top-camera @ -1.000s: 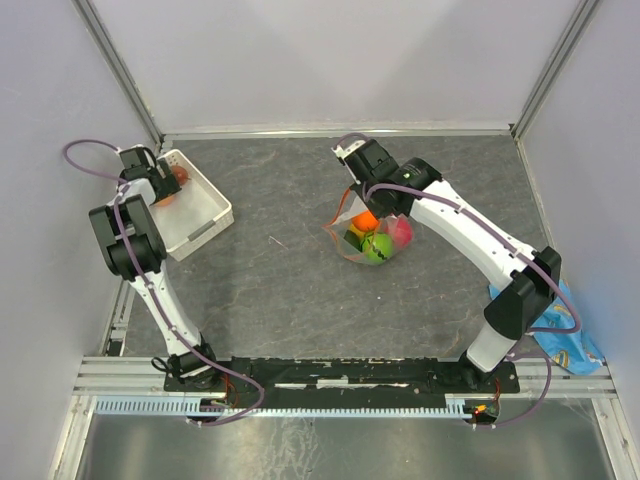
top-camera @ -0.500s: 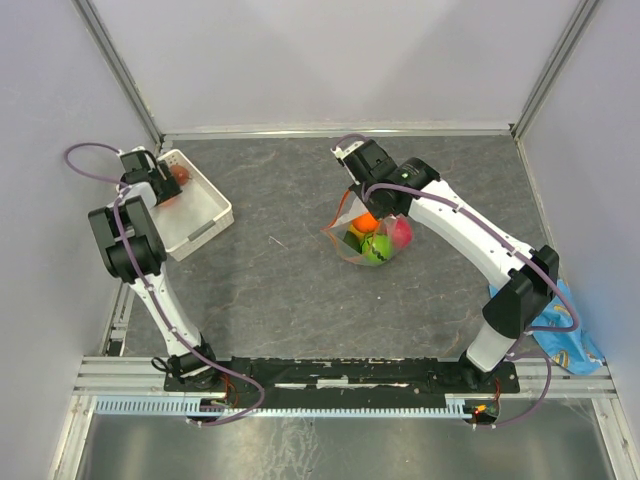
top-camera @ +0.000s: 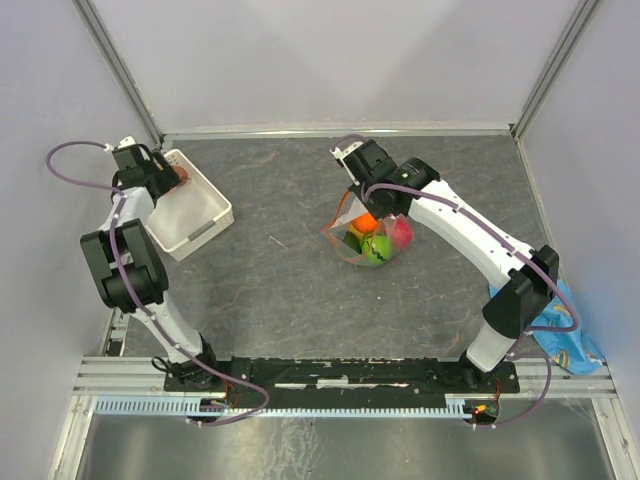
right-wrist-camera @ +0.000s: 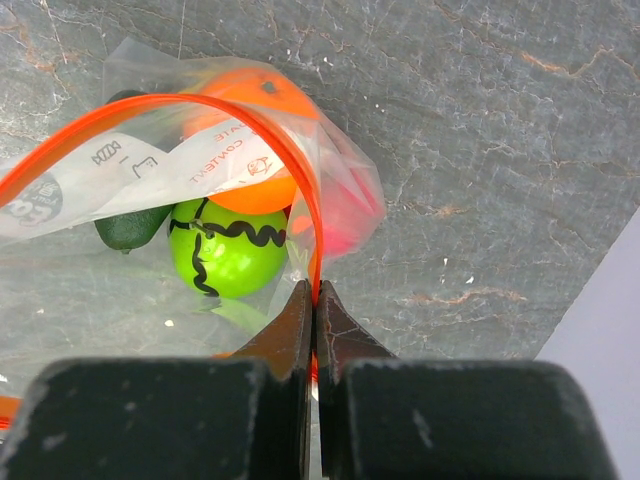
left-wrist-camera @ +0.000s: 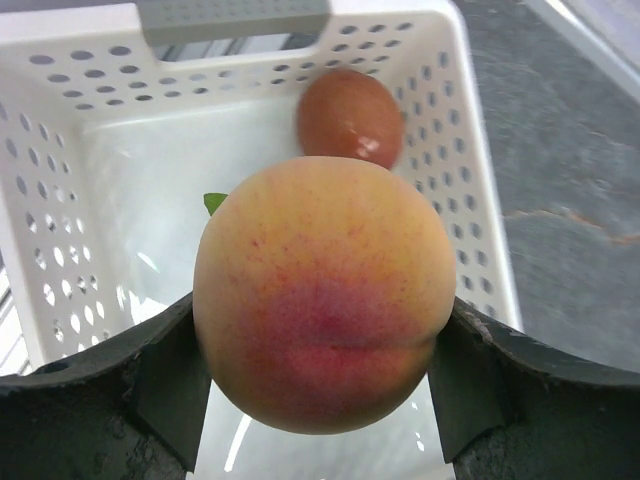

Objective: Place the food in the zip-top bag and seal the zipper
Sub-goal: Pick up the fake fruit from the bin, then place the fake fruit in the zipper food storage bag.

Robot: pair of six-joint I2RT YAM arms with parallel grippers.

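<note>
Since 1.0 s ago: left arm (top-camera: 125,265) elbow swung toward 7 o'clock. Table (top-camera: 280,290): white perforated basket (top-camera: 205,215) at 10 o'clock, zip-top bag (top-camera: 345,235) near centre. Left gripper (left-wrist-camera: 320,370) jaws pinch a peach (left-wrist-camera: 325,300) over the basket, with a brown fruit (left-wrist-camera: 350,115) at the peach's 12 o'clock. Right gripper (right-wrist-camera: 315,300) jaws are pressed onto the zipper (right-wrist-camera: 200,105); other food (right-wrist-camera: 225,255) is inside the bag.

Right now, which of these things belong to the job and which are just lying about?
Job: peach in the left claw; brown fruit; zip-top bag, its zipper pinched by the right claw; orange fruit and lime green fruit inside it.
Lying about: white basket; blue crumpled thing beside the right arm.
</note>
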